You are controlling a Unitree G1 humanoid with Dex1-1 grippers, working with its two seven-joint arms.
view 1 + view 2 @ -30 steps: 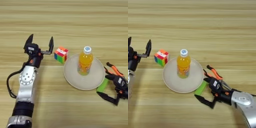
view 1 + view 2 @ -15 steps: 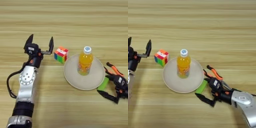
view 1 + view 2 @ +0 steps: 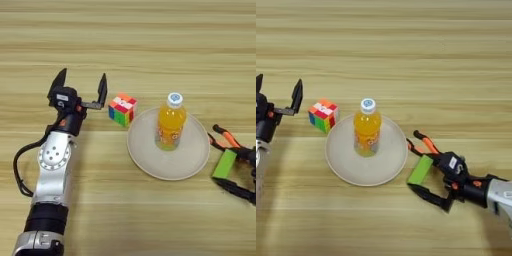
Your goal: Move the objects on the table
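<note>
Green block [image 3: 420, 170] lies between the spread fingers of the right end effector [image 3: 427, 167], grasped and moving with it. Left end effector [image 3: 80, 89] idles, released, beside the cube [image 3: 122, 109].

A round, shallow, cream-coloured plate [image 3: 343, 162] lies flat a little below the middle of the view. Its rim is plain and unmarked, and it is slightly raised around a smooth inner floor. Bare plate surface shows at the sides and front, widest toward 6 o'clock. No other non-task item shows in either view.
</note>
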